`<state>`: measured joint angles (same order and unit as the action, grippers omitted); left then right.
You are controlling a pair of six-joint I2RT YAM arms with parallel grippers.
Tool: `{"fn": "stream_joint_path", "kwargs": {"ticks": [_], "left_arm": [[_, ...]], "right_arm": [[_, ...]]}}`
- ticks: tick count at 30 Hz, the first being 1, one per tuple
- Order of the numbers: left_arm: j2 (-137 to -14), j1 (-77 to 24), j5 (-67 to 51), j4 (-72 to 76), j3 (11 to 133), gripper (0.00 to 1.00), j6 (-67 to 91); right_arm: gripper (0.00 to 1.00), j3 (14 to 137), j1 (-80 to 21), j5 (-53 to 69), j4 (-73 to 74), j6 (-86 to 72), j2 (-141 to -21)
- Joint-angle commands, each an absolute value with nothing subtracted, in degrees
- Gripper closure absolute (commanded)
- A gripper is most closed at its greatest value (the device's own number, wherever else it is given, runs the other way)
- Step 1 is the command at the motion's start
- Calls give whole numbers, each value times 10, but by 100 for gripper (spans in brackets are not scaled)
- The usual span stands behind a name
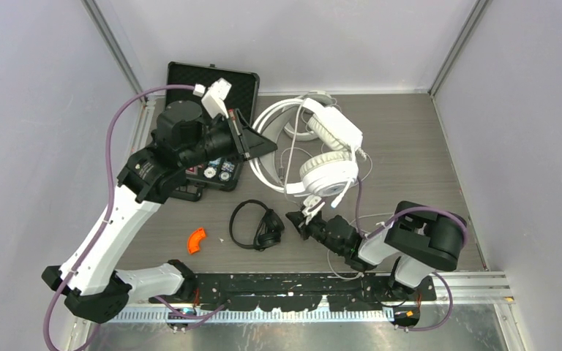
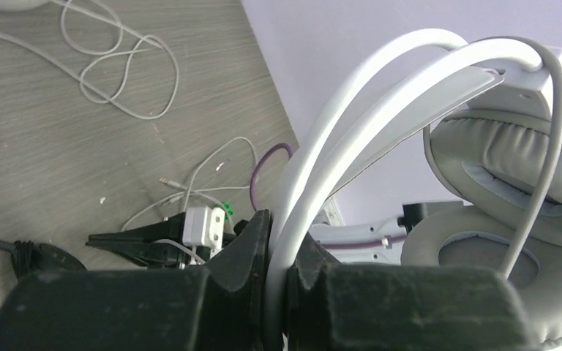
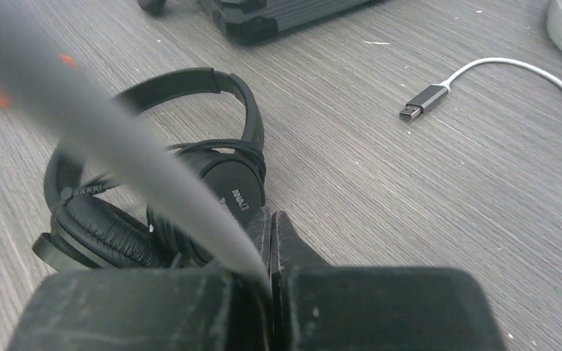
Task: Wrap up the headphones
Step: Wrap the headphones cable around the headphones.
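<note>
My left gripper [image 1: 265, 145] is shut on the headband of a white padded headset [image 1: 329, 172], holding it off the table. In the left wrist view the jaws [image 2: 282, 245] pinch that white headband [image 2: 351, 124], and the grey-white ear cups [image 2: 512, 161] hang to the right. A second white headset [image 1: 301, 130] lies behind it. My right gripper [image 1: 293, 218] is shut on a pale cord [image 3: 117, 146], which runs blurred up and left from the closed jaws [image 3: 271, 219]. The slim black headset [image 1: 256, 227] lies just left of my right gripper and also shows in the right wrist view [image 3: 154, 197].
An open black case [image 1: 208, 84] stands at the back left under the left arm. An orange piece [image 1: 197, 240] lies near the front. Loose pale cord [image 2: 117, 73] and a USB plug [image 3: 423, 101] lie on the wood-grain table. Grey walls close in the sides.
</note>
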<state>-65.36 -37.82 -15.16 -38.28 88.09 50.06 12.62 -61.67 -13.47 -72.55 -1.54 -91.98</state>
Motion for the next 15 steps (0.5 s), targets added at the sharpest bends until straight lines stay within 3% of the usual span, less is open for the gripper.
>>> {"fn": "stream_joint_path", "kwargs": {"ticks": [1, 7, 12, 15], "left_arm": [[-657, -353, -268, -349, 948, 100, 475], [-671, -331, -375, -413, 970, 100, 338], [-681, -330, -290, -514, 1002, 100, 235], [-676, -330, -307, -514, 1000, 100, 203]], "right_arm": [[100, 117, -578, -91, -772, -58, -893], [100, 133, -499, -22, -596, -139, -751], [100, 167, -464, -27, -411, -160, -621], [100, 177, -415, -33, -340, -198, -575]]}}
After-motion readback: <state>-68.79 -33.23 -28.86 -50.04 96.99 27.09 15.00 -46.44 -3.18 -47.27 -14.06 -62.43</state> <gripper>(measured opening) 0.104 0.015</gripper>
